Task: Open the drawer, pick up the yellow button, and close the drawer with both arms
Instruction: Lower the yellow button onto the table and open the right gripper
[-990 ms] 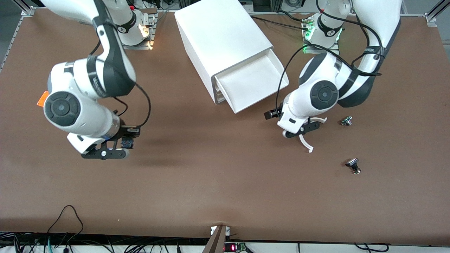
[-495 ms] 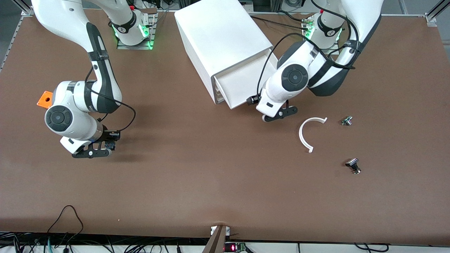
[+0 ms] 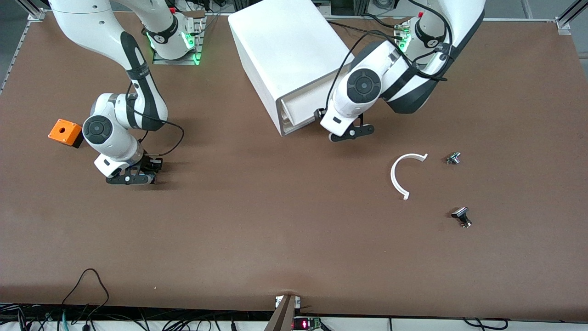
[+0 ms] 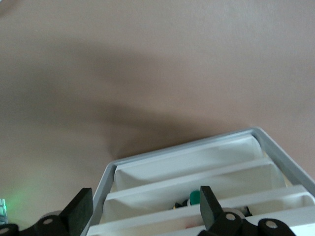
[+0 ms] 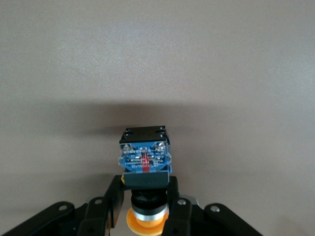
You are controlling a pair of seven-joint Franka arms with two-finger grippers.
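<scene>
**Button gripped low over the table, left gripper at the drawer front**

Your right gripper (image 3: 131, 177) sits low over the table (image 3: 275, 239) toward the right arm's end, its fingers (image 5: 114, 200) clamped on the button (image 5: 145, 169). In the right wrist view you see the button's black body and blue contact block pointing at the table, with the orange cap back between the fingers. The orange box (image 3: 64, 131) rests just beside that arm's wrist.

Your left gripper (image 3: 349, 133) is at the drawer (image 4: 206, 182) front of the white cabinet (image 3: 289, 59), fingers (image 4: 81, 211) spread apart. The drawer stands slightly out. The left wrist view shows you its white compartments holding small parts.
</scene>
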